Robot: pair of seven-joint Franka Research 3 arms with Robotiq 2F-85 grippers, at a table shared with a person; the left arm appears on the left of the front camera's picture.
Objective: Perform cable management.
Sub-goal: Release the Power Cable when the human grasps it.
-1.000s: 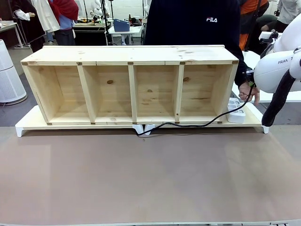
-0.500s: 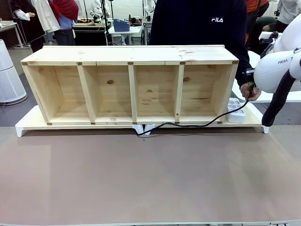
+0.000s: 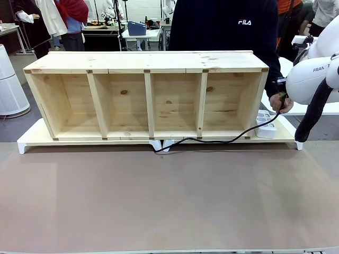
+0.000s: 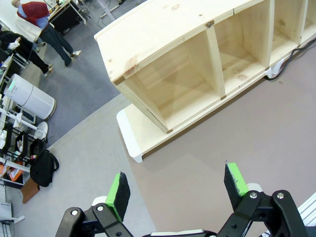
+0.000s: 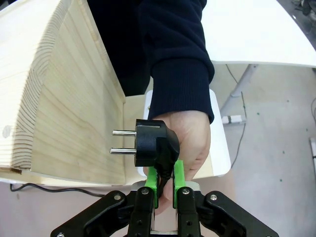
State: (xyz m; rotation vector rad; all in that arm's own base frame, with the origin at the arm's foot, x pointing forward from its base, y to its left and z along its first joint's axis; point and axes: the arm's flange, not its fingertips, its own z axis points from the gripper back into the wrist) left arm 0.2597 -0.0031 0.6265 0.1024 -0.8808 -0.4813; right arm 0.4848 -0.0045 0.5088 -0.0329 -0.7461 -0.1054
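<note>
Cable (image 3: 212, 141) runs from under the wooden shelf (image 3: 148, 95) up to its plug (image 5: 155, 143), right gripper (image 5: 165, 190) jaws clenched just below it, the person's hand (image 5: 190, 143) having closed around it since a second ago, suggesting a handover; left gripper (image 4: 177, 190) jaws released.

I see the shelf (image 3: 148, 95) at twelve o'clock across the table (image 3: 159, 201), power strip (image 3: 266, 127) at two o'clock beside it, cable (image 3: 212, 141) trailing along its front.
</note>
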